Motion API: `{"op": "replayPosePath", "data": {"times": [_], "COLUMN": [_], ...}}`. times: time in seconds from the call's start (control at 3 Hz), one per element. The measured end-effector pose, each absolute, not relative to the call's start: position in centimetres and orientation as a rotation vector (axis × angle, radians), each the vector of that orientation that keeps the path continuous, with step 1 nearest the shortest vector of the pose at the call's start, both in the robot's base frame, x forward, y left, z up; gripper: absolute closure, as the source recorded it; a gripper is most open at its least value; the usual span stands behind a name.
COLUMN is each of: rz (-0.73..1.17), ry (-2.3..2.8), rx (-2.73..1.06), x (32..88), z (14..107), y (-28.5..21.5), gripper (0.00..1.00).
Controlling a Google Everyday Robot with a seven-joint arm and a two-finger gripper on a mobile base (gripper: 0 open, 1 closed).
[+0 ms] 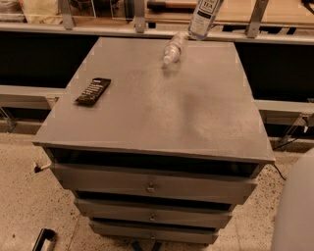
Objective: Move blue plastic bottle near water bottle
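Camera view, single entry.

1. Grey flat-topped metal cabinet [196, 112], square top, three shallow drawers [150, 188] stacked below it, each with a small round knob. It stands on a pale speckled floor [19, 196].
2. Large clear blue plastic bottle [202, 17] with a bluish-white label and a dark panel of white lettering. It is at the rear edge of the cabinet top, right of centre, leaning slightly, with its upper part cut off by the top of the frame. Its lower end lies at the rear edge of the top; whether it rests there or hangs just above cannot be told.
3. Small clear ribbed water bottle [175, 47], no label. It lies on its side on the cabinet top near the rear edge, just beside the lower end of item 2, on that bottle's left and towards the front. Touching or apart: cannot tell.
4. Flat black rectangular snack bar wrapper, lying on the left part of the cabinet top, well apart from both bottles.
5. Gripper: outside the frame, so whether it is open, closed or holding anything cannot be told.
6. Pale grey rounded form [297, 206], at the lower right edge of the frame, beside the cabinet's right front corner.
7. Long wooden counter [284, 14] with grey metal uprights, behind the cabinet.
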State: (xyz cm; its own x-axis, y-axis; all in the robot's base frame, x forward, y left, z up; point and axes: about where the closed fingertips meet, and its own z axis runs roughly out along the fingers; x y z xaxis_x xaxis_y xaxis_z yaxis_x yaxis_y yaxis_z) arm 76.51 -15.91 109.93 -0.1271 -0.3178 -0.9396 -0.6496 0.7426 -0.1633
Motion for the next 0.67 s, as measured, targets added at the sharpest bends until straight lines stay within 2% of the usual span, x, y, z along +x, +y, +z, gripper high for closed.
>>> {"op": "replayPosePath", "data": {"times": [0.33, 0.67], "rz": [0.319, 0.148], "ry": [1.734, 1.804], "rx": [-0.755, -0.646], "x": [77.2, 81.6], "z": [109.7, 107.4], "y": [-16.0, -17.3], "gripper": [1.00, 1.00]}}
